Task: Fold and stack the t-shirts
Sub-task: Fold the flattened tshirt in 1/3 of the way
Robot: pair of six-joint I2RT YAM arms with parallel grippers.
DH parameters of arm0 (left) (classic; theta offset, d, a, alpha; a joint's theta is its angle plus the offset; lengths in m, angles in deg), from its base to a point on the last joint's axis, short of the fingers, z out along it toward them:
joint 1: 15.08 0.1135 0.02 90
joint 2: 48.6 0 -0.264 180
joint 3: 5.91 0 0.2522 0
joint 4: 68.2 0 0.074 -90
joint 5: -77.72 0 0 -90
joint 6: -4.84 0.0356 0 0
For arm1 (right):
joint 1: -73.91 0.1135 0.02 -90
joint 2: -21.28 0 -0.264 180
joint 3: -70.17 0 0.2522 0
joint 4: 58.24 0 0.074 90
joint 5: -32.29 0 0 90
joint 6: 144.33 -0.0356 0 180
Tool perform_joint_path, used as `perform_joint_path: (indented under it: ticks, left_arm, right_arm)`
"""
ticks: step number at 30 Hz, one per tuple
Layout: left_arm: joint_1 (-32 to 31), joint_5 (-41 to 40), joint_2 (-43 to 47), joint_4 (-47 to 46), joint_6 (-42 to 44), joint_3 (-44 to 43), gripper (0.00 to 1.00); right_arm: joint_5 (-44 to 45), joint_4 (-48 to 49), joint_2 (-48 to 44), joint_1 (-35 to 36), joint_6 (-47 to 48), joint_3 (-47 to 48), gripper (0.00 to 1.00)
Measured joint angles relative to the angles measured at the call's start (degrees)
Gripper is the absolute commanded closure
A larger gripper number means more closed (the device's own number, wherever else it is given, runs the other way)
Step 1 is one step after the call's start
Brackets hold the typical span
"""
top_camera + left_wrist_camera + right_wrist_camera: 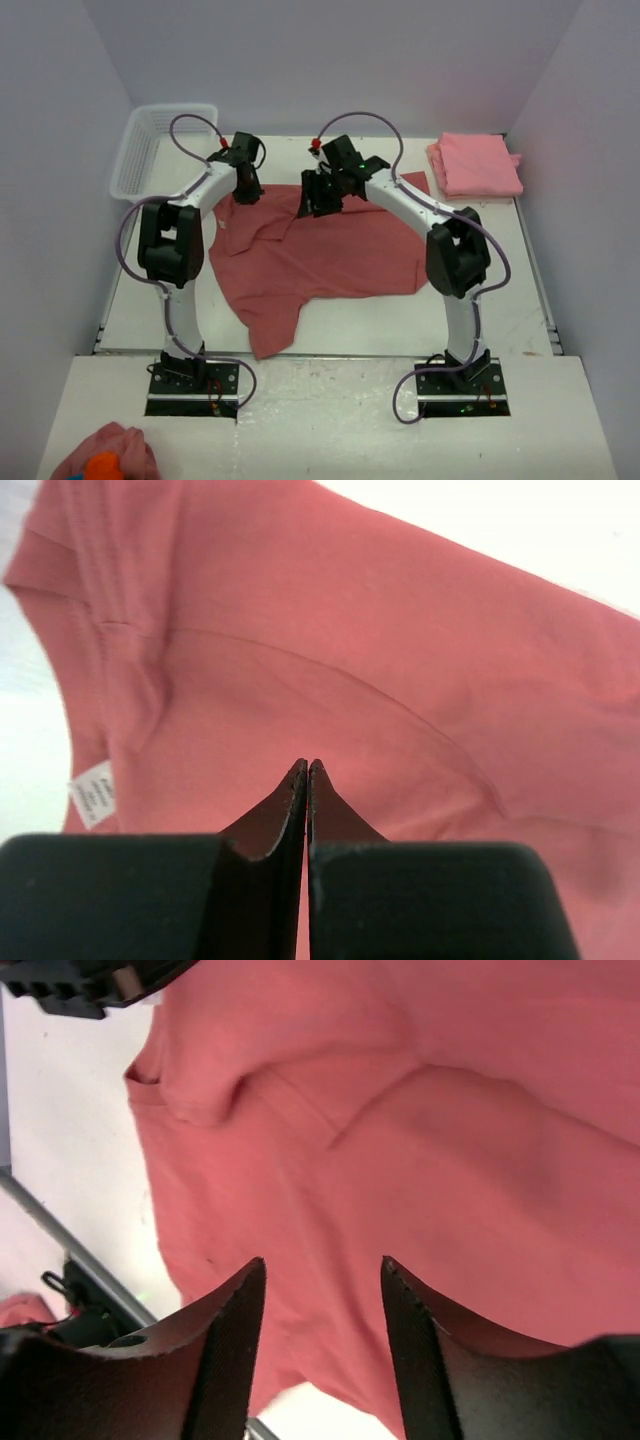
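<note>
Off to the side, a white plastic basket [160, 150] sits at the far left corner of the tabletop [520, 300]. A folded salmon-pink t-shirt [478, 165] lies at the far right corner, well apart from both arms. A small pink cloth lump [105, 458] with an orange patch rests on the near ledge [330, 420], beside the left arm's base. My own arms do most of the blocking. Both lean in over the middle, and their purple cables [355, 118] loop above the far edge of the work.

The tabletop is plain white and smooth. Pale grey-lavender walls [330, 60] close it in on the left, right and far sides.

The rose-red t-shirt [320, 265] is spread open and rumpled in the centre between the arms, with one part trailing toward the near edge. The left claw [246, 190] is at the shirt's far left corner. In its wrist view the fingers [270, 820] are pressed tip to tip right over the cloth, near a seam, with a white label [93, 792] off to the left. I cannot tell whether any fabric is pinched between them. The right claw [318, 200] is at the shirt's far middle edge. Its fingers [230, 1320] stand apart, and the shirt shows through the gap, not gripped.
</note>
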Motion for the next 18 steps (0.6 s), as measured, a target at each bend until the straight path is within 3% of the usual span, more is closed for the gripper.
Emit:
perform_joint_path:
  ticks: [1,3,4,9,18]
  left_arm:
    - [0.55,-0.04,-0.17,0.02,0.0,0.0,1.0]
    - [1.62,-0.13,-0.66,0.31,0.02,0.0,1.0]
    - [2.1,-0.17,-0.92,0.33,0.02,0.0,1.0]
    - [3.8,-0.07,-1.97,0.57,0.09,0.0,1.0]
    - [5.03,0.85,-3.78,0.68,0.13,0.02,1.0]
  right_arm:
    - [-0.26,-0.02,1.95,0.92,-0.28,2.69,0.54]
    - [-0.92,-1.33,6.32,2.73,-0.7,8.28,0.89]
    - [-0.98,-1.9,8.2,3.43,-0.7,10.51,1.0]
    - [1.92,-4.74,11.21,5.31,-1.86,10.23,1.0]
    - [9.97,-6.62,-0.52,5.66,-1.84,-14.43,1.0]
